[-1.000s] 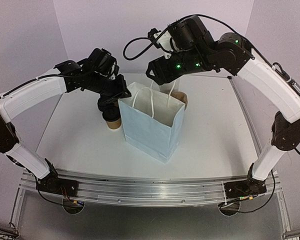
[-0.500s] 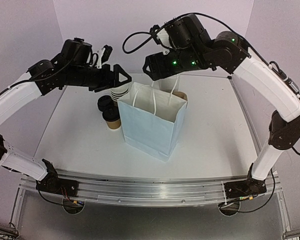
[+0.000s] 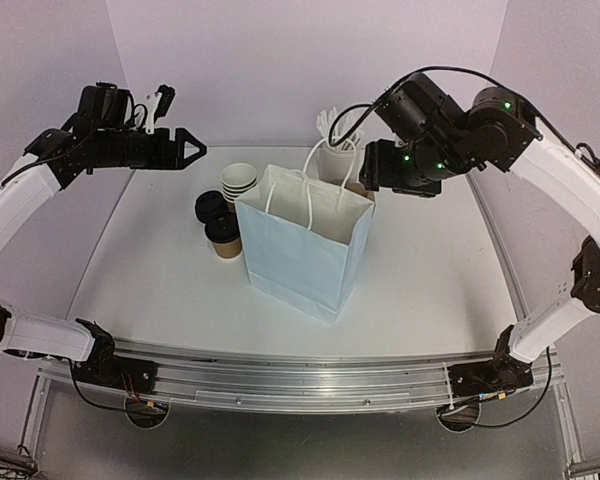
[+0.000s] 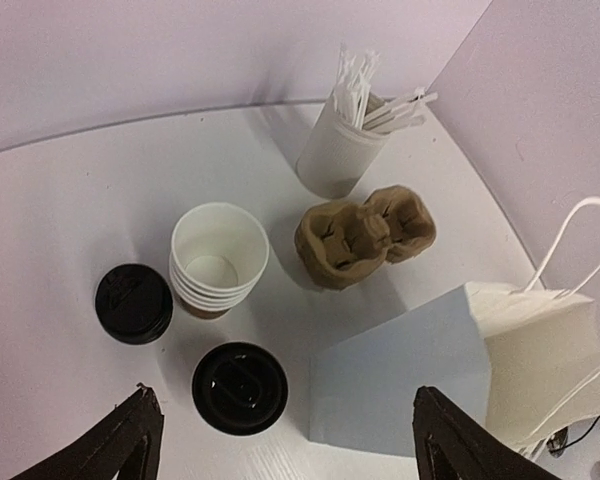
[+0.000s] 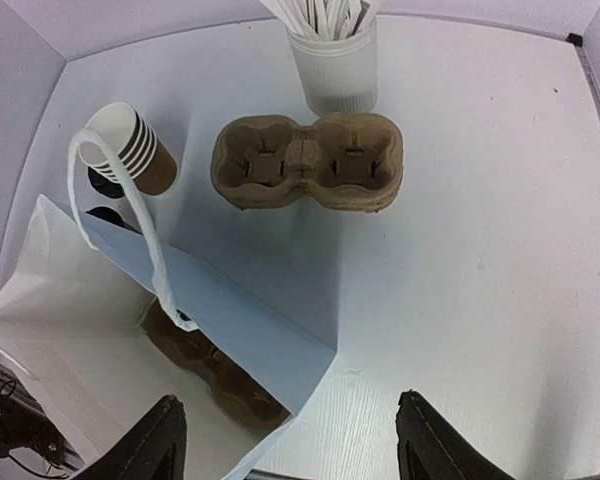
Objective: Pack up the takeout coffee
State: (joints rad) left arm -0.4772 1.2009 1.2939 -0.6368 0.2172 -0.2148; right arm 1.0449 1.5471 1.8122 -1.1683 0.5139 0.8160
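Both arms high; left tool (image 3: pixel 190 148), right tool (image 5: pixel 292 437) jaws apart, empty

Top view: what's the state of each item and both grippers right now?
takeout coffee: lidded, upright on table, outside the bag
paper bag: upright, mouth open
carrier in bag: lying at the bottom
carrier on table: empty
cup stack: nested, upright
loose lids: piled beside the cup stack
left gripper: open, empty
right gripper: open, empty

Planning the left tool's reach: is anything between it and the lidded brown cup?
Nothing visible. The open left tool hangs raised, apart from the brown kraft paper cup with round black plastic lid; nested cup stack and loose black lids stand beside it.
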